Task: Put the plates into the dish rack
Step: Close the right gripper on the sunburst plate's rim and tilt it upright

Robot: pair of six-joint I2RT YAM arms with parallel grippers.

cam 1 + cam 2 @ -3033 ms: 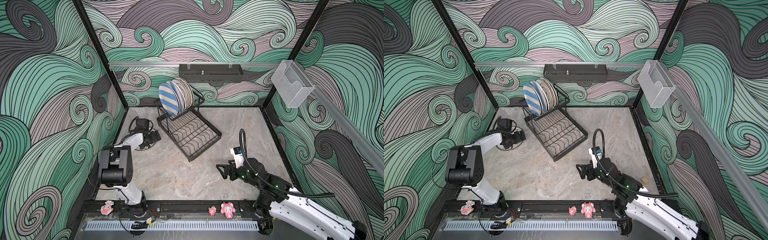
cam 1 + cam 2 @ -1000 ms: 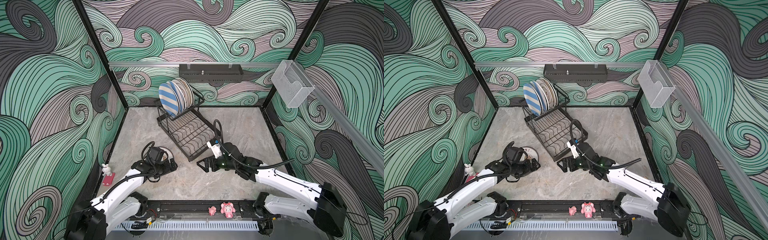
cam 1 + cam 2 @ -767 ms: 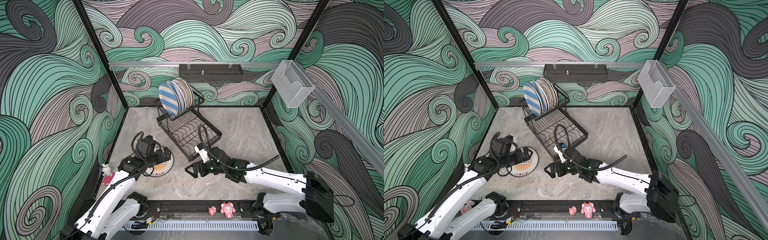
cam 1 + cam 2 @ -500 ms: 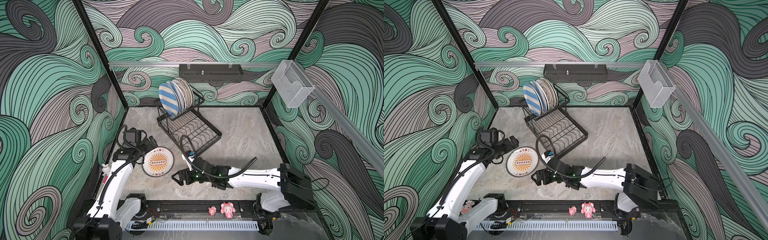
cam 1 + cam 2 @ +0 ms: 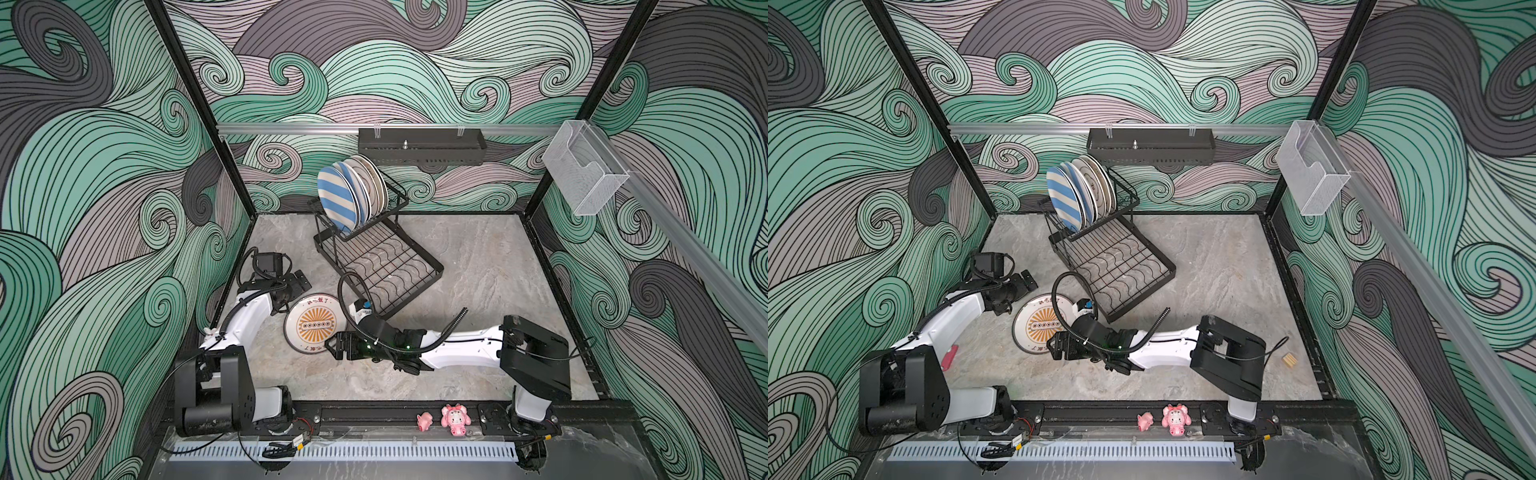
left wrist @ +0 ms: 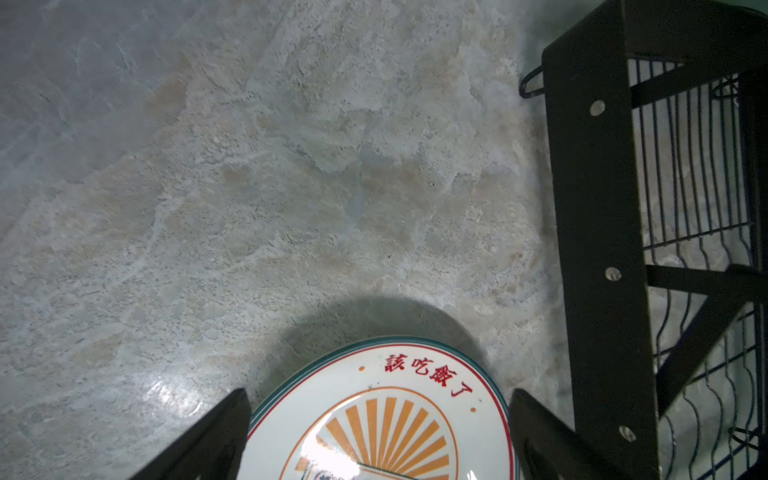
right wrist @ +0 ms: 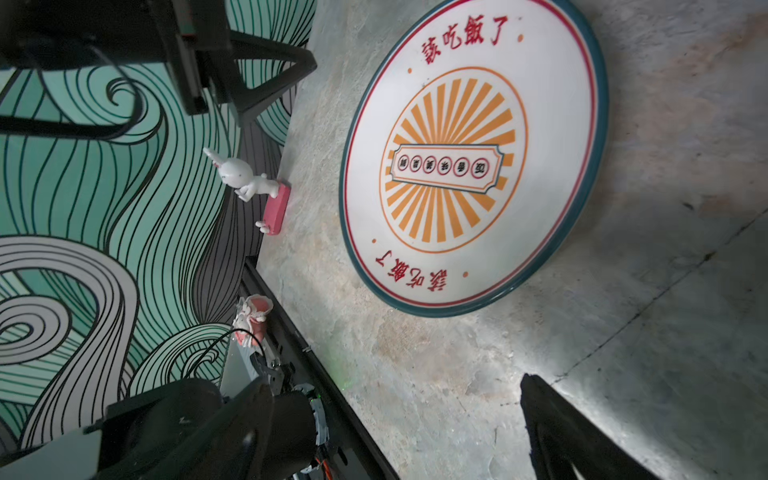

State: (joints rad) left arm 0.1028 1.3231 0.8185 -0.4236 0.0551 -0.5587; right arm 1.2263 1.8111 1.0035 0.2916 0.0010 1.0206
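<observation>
Left gripper (image 5: 293,296): my fingers (image 6: 208,436) are apart. In the wrist view the sunburst plate's rim shows between them, but I cannot tell whether either one touches it.
Right gripper (image 5: 337,348): my fingers (image 7: 561,432) are spread wide with nothing between them. I am low over the table (image 5: 478,257), just beside the plate's near edge and pointing at it.
Sunburst plate (image 5: 316,324): it lies face up on the table between my two grippers. It has a teal rim, red lettering and orange rays. It sits near the dish rack's front corner, outside the rack.
Dish rack (image 5: 382,266): black wire, set at an angle toward the back of the table.
Racked plates (image 5: 337,199): they stand on edge in the raised upper basket, with the blue-striped one in front.
Rabbit figure (image 7: 241,176): by the left wall, well clear of the plate.
</observation>
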